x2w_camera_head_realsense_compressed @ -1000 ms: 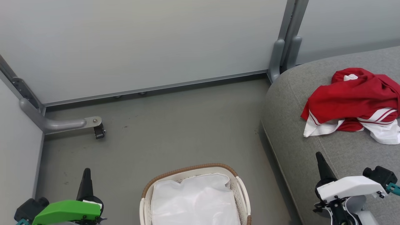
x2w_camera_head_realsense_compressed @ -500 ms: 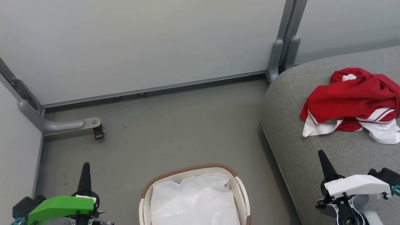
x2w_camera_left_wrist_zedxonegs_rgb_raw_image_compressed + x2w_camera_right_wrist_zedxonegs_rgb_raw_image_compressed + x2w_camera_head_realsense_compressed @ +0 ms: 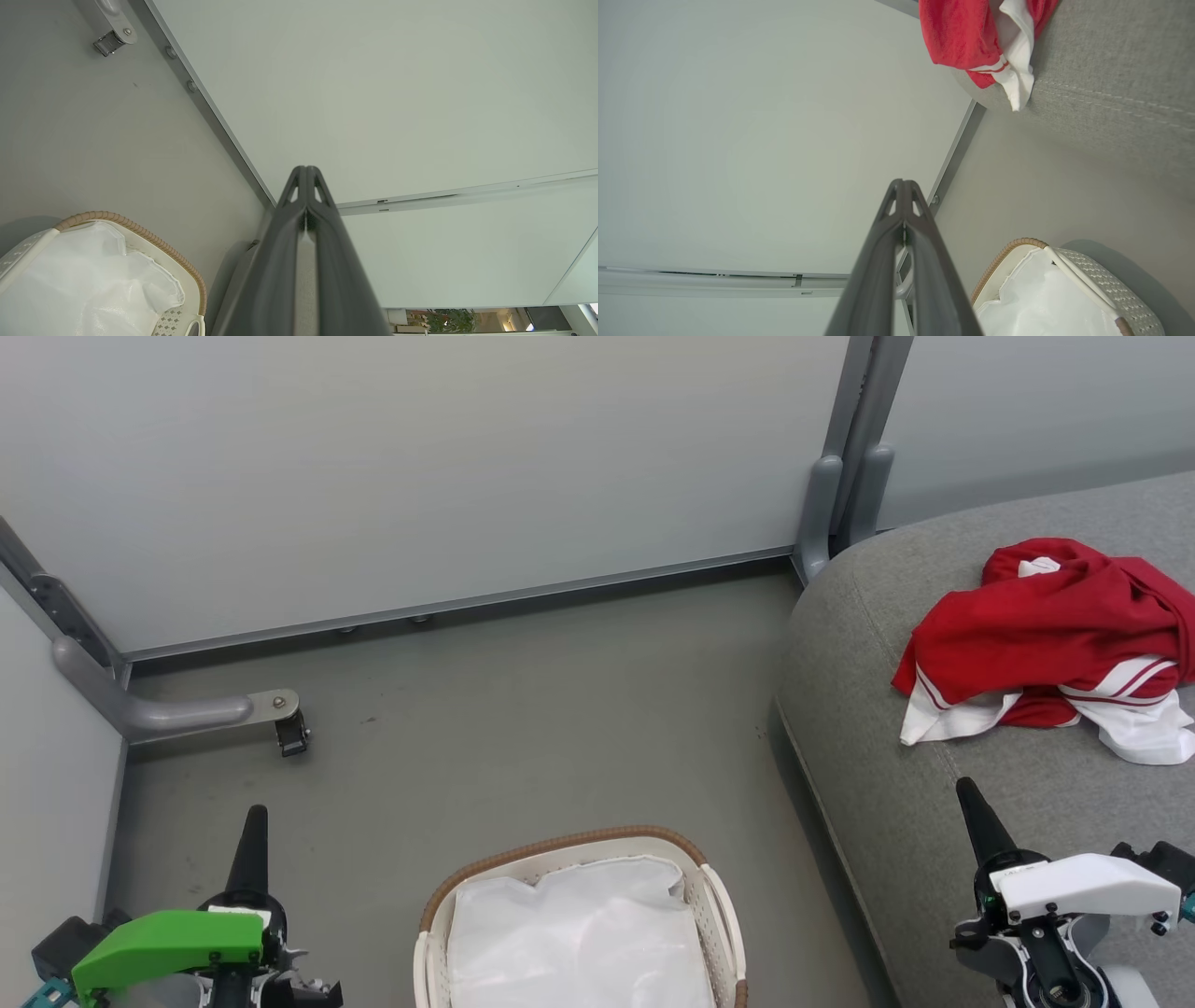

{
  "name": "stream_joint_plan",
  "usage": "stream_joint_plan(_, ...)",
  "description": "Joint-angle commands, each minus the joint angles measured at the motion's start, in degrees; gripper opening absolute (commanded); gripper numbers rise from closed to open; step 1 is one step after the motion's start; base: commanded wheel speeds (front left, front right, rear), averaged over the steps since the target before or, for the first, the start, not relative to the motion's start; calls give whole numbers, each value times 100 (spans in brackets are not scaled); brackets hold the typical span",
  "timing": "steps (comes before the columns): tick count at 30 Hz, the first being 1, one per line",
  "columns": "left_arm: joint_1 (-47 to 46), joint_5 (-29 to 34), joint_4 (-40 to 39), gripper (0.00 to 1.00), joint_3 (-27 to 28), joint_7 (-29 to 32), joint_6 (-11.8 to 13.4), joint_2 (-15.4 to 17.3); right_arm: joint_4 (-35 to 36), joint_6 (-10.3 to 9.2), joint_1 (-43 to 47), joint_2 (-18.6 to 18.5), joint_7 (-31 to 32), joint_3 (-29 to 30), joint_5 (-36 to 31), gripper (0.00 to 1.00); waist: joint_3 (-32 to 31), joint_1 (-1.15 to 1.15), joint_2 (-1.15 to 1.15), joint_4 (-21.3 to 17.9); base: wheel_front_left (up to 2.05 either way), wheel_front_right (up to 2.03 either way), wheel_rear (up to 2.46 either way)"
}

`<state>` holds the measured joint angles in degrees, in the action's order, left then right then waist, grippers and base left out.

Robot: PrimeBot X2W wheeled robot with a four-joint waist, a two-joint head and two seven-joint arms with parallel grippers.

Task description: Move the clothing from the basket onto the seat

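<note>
The heap of soft red clothing with white panels and thin red stripes (image 3: pixel 1046 635) lies crumpled on the large grey woven-fabric seat (image 3: pixel 887 803), at about 3 o'clock in the head view and well apart from the cream perforated plastic basket with the brown woven rim (image 3: pixel 560 843) at 6 o'clock on the floor. Inside the basket I see the rumpled white cloth liner (image 3: pixel 579 933) and no red fabric. The left end effector (image 3: pixel 254 821) at 8 o'clock and the right end effector (image 3: pixel 966 793) at 4 o'clock each have their dark fingers pressed together, gripping nothing; both wrist views agree. I judge the transfer to be still undone, with the arms parked either side of the basket. The next move calls for the right arm to reach for the heap on the seat, so that it can go into the basket.
</note>
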<state>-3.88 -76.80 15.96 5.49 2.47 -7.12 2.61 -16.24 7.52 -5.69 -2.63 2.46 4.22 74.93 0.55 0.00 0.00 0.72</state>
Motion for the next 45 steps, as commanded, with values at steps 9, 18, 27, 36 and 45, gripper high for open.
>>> stream_joint_plan(9,-173,-507,-92,0,52,130,-45,39,110,-3,-75,-35,129,87,556,0,-9,0,0,-18,0,0,0)
stream_joint_plan(18,-214,-871,-130,0,76,232,-50,41,157,-3,-75,-37,230,144,967,0,-18,0,0,-35,0,0,0)
stream_joint_plan(27,-236,-1220,-168,0,97,328,-46,43,197,-3,-74,-39,327,195,1362,0,-27,0,0,-52,0,0,0)
stream_joint_plan(36,-278,-1558,-200,0,115,413,-52,44,237,-3,-72,-40,420,245,1728,0,-36,0,0,-70,0,0,0)
stream_joint_plan(45,-272,-1569,-199,0,115,429,-53,44,238,-3,-71,-40,429,247,1756,0,-37,0,0,-72,0,0,0)
